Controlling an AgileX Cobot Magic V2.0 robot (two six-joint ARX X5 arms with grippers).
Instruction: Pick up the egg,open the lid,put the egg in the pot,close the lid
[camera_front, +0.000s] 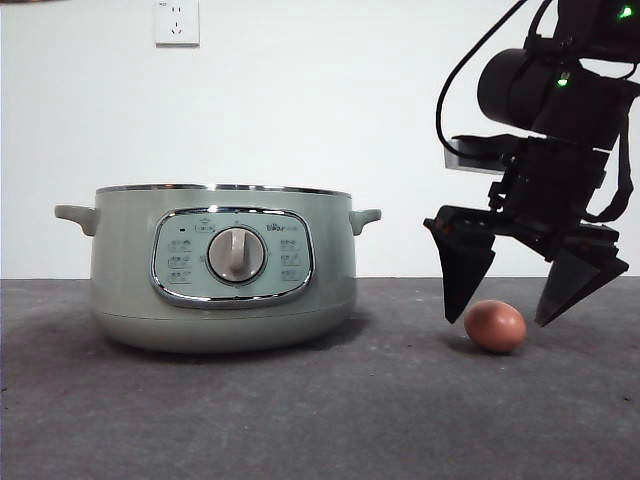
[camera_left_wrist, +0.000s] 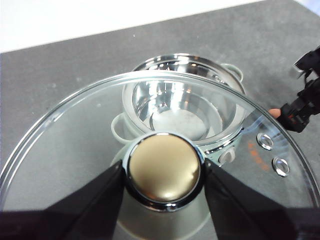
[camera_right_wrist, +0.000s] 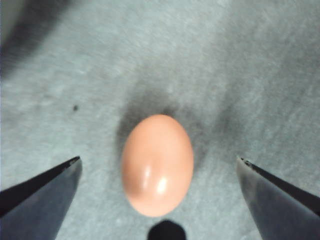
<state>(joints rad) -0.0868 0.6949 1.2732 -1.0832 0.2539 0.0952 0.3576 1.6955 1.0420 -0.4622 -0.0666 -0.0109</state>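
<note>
The brown-orange egg (camera_front: 495, 326) lies on the grey table to the right of the pot (camera_front: 222, 270). My right gripper (camera_front: 499, 321) hangs over the egg, open, one jaw on each side and not touching it. The right wrist view shows the egg (camera_right_wrist: 157, 165) between the open jaws of that gripper (camera_right_wrist: 158, 159). My left gripper (camera_left_wrist: 162, 175) is shut on the knob (camera_left_wrist: 162, 170) of the glass lid (camera_left_wrist: 75, 135) and holds it in the air above the open pot (camera_left_wrist: 170, 110). The lid and left gripper are out of the front view.
The pot's control panel and dial (camera_front: 236, 254) face the front camera. A white wall with a socket (camera_front: 177, 22) stands behind the table. The right arm (camera_left_wrist: 305, 100) shows at the edge of the left wrist view, beside a sliver of the egg (camera_left_wrist: 274, 112).
</note>
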